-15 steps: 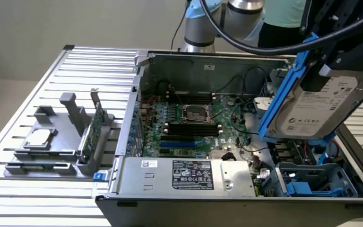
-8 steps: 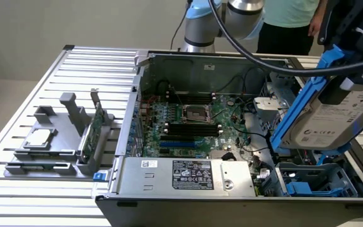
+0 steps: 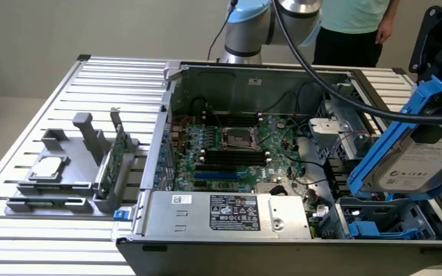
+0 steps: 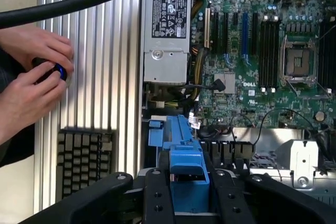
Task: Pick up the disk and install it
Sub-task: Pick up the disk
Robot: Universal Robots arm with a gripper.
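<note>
While the gripper (image 4: 189, 195) clamps its bright blue rail, the silver-grey, white-labelled disk (image 3: 428, 158) hangs tilted at the exterior view's right.

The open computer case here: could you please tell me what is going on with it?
The gripper holds the disk by its blue carrier, tilted in the air above the computer case. It is not yet installed. Beside the case, a person's hands hold a small dark object.
</note>
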